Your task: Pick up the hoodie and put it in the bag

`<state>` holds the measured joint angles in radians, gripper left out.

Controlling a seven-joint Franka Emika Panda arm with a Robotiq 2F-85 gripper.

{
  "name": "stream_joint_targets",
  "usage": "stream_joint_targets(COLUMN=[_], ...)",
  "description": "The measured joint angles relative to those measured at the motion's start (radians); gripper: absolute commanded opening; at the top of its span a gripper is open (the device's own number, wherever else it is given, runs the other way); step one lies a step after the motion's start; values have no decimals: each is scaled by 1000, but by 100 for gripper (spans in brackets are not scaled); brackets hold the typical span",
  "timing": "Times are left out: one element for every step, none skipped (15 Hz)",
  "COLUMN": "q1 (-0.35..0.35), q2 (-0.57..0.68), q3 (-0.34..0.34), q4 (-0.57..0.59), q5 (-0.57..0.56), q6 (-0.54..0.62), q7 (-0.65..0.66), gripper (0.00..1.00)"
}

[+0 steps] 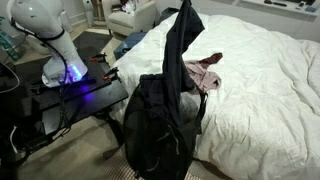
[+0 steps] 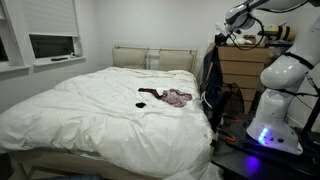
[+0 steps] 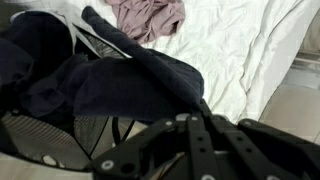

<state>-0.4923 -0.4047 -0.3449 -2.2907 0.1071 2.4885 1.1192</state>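
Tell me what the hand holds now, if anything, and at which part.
The hand holds the hoodie, shut on a fold of cloth at its top end. The rest hangs down toward the bag.

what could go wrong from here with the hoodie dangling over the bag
1. The hoodie hangs long from the shut tool, and the wrist view shows fabric lying across the rim of the bag. If it is released now, a sleeve may end up outside.
2. The bag is soft mesh. Fabric dragging on its rim could tip or collapse it.
3. The pink garment on the bed lies close by, so a swinging sleeve might catch it.
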Motion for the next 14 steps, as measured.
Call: stream_joint_targets(q1=[-27, -53, -78, -101, -121, -138, -150, -159, -166, -168, -168, -167, -165, -162], q2=[-28, -48, -60, -62, -58, -47, -30, -9, 14, 38, 60, 80, 96, 107], q3=[-1, -4, -7, -13, -20, -28, -38, -47, -54, -61, -67, -69, -69, -68], q4=[0, 0, 0, 0, -1, -3, -5, -6, -6, -6, -6, -6, -6, -5], q5=[-14, -25, -31, -34, -36, -37, -37, -37, -37, -34, -28, -22, -19, -19], q6=[-33, -59, -80, -93, -100, -102, -102, -101, -101, -99, -96, -88, -76, -66], q7=[0, 0, 0, 0, 0, 0, 0, 0, 0, 0, -1, -7, -15, -19], gripper=[1, 1, 1, 1, 1, 1, 1, 1, 1, 16, 29, 35, 43, 50])
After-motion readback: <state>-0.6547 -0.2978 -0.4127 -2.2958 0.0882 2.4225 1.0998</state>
